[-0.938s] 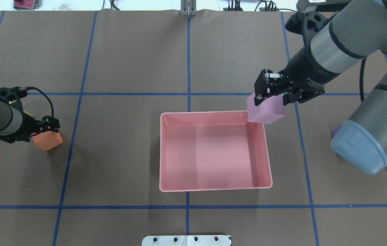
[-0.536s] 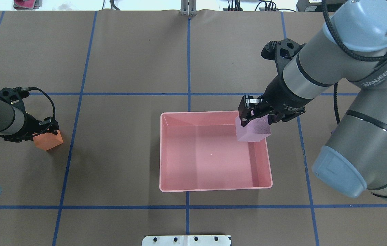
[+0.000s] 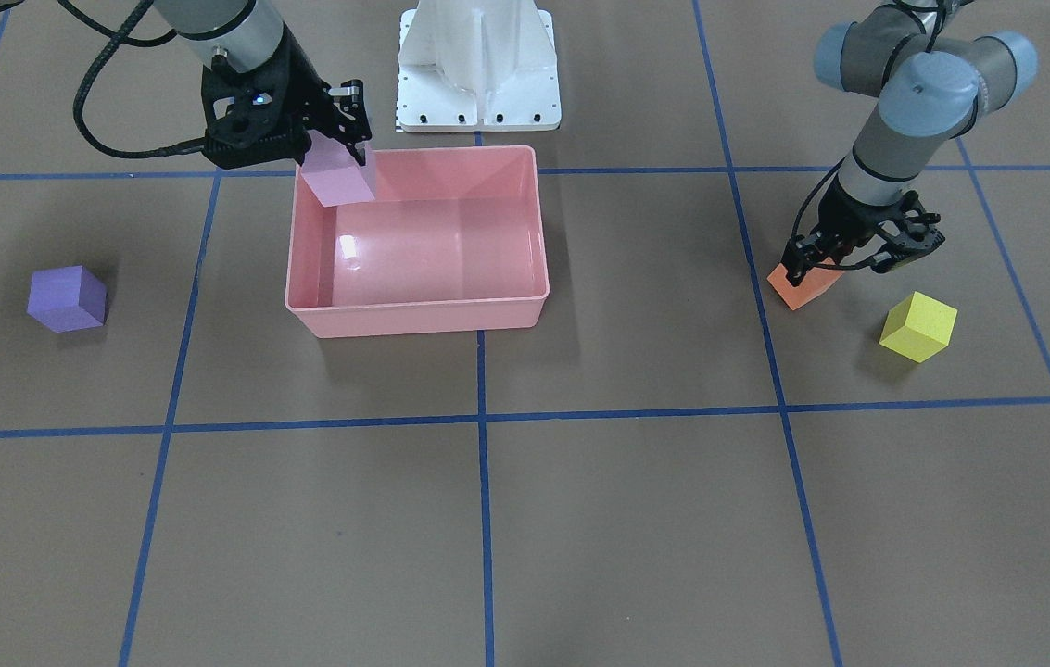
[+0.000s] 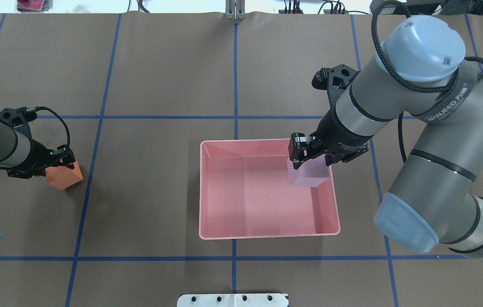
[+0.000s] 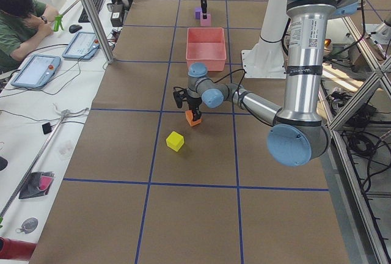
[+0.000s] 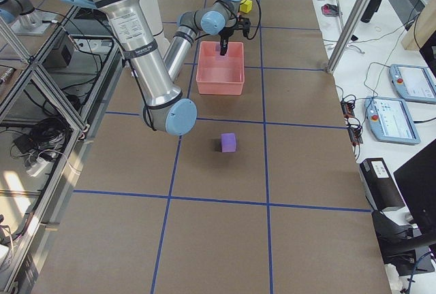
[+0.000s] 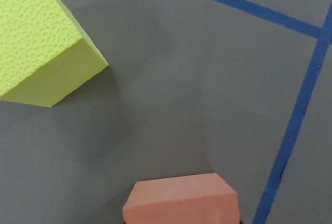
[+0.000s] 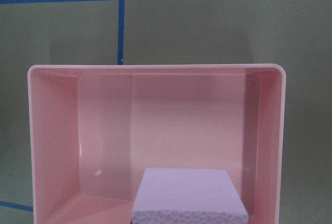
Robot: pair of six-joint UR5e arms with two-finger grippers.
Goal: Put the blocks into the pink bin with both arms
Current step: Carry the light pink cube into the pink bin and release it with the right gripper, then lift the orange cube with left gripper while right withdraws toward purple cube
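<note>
Farthest left, loose on the table (image 3: 580,519): yellow block (image 3: 918,326), near the left gripper (image 4: 59,163) but apart from it. Next, that gripper's jaws narrowed onto the orange block (image 4: 65,176) from above. Block tilted and low over the table, touching or not hard to tell. Mid-table, pink bin (image 4: 267,236), no block resting in it yet. Above its right side, close to the right wall, right gripper (image 4: 313,158), jaws clamped on the light pink block (image 4: 307,175), seemingly higher than the rim. Far right, alone on the table, purple block (image 3: 68,298), well apart from the bin.

Likely trouble: on a release this close to the wall and from above rim height, a knock on the sloping side or the rolled rim, then perhaps a hop back out. Probably safer lower and further inward first. On the left, a skewed hold on the orange block, so possibly a twist or slip during the lift. Also some chance of brushing the yellow one on a wide swing. With both arms bound for one tub, a risk of crowding above it.

Against the overhead view 0.9 s back: light pink block then over the bin's far right corner, now inside the rim's outline. Orange block turned and nudged slightly rightward, left gripper barely shifted.
</note>
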